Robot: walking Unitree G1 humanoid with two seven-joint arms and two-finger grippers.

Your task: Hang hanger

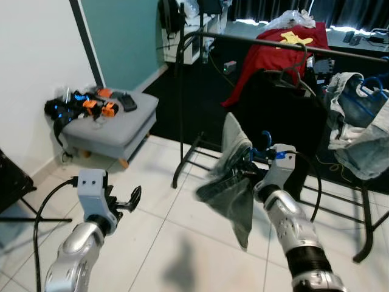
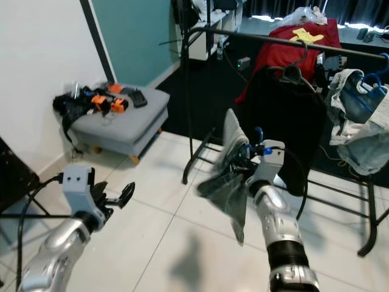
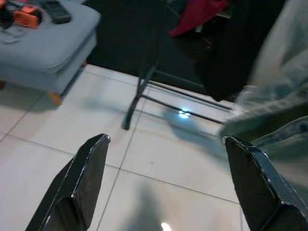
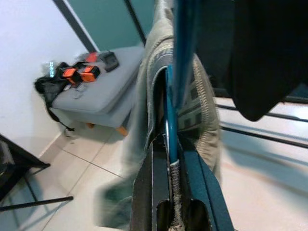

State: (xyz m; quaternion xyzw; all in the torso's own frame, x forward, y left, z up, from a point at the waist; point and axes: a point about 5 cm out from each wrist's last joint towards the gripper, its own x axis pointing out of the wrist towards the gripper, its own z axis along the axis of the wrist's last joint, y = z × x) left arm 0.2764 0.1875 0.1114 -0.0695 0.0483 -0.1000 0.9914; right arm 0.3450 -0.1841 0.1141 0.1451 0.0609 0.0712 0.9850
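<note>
My right gripper point(image 1: 250, 165) is shut on a blue hanger point(image 1: 262, 146) that carries grey-green shorts point(image 1: 233, 176); the cloth droops below the wrist. In the right wrist view the hanger's blue wire point(image 4: 169, 120) runs between the closed fingers, with the shorts point(image 4: 149, 82) draped around it. The black clothes rail point(image 1: 285, 45) stands behind, higher than the gripper, with a black garment point(image 1: 276, 103) and denim pieces point(image 1: 358, 121) hung on it. My left gripper point(image 1: 132, 199) is open low on the left over the tiles, its fingers point(image 3: 89, 173) spread wide.
A grey ottoman point(image 1: 109, 125) with orange-and-black tools sits at the left by the white wall. The rack's black legs point(image 1: 182, 152) reach onto the white tiles. A black stand point(image 1: 15, 182) is at the far left. Dark carpet lies behind the rack.
</note>
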